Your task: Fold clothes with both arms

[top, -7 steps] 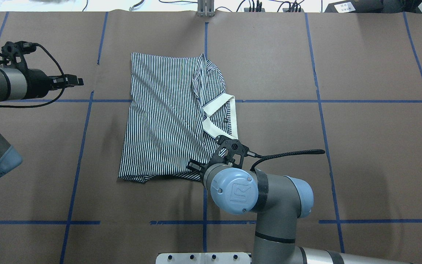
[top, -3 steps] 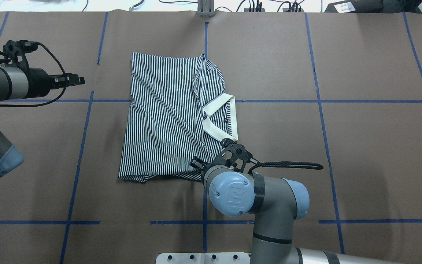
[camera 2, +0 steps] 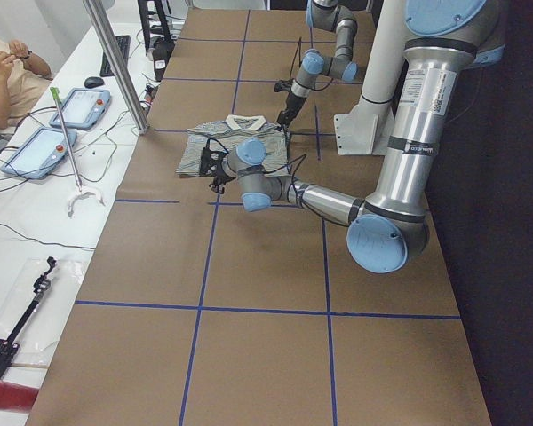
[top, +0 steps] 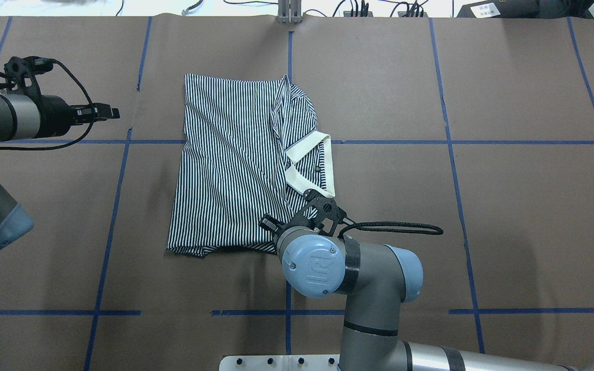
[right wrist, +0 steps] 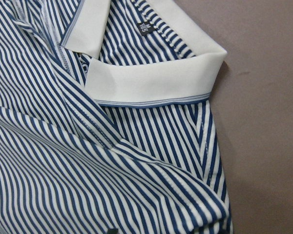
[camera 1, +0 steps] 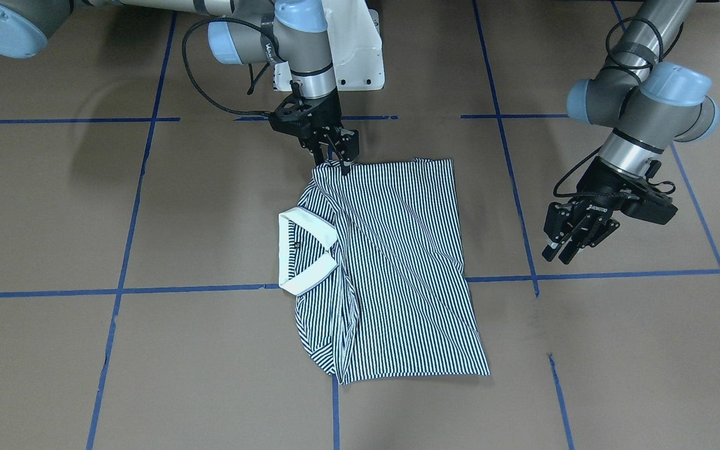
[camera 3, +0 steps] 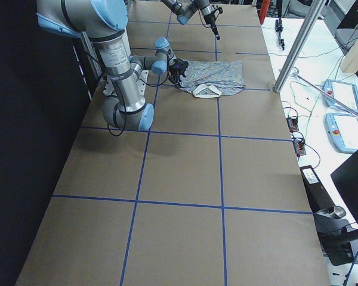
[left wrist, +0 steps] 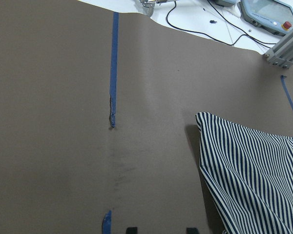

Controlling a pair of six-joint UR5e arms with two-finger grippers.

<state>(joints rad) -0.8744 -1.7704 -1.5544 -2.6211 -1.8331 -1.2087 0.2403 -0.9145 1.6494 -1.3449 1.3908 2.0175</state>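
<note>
My right gripper point(camera 1: 337, 160) stands tip-down on the shirt point(camera 1: 397, 262) at the corner nearest my base; I cannot tell whether it pinches cloth. My left gripper point(camera 1: 569, 247) hangs spread, well clear. The shirt lies half-folded mid-table point(camera 1: 147, 350). I might catch only one layer, and lifting would drag the collar point(camera 1: 300, 256) askew.

Short-sleeved knit polo shirt point(top: 235, 165): fine navy-and-white stripes all over. Its flat fabric collar point(right wrist: 151, 80) was plain cream, with thin blue lines along one seam. Paper-covered bench top point(top: 508, 216) was matt brown, gridded with blue tape lines point(top: 482, 142). Jointed metal left arm point(top: 3, 118) and right arm point(top: 374, 278) were grey with pale blue caps. Left gripper point(camera 1: 557, 256) and right gripper point(camera 1: 341, 164) were black.
</note>
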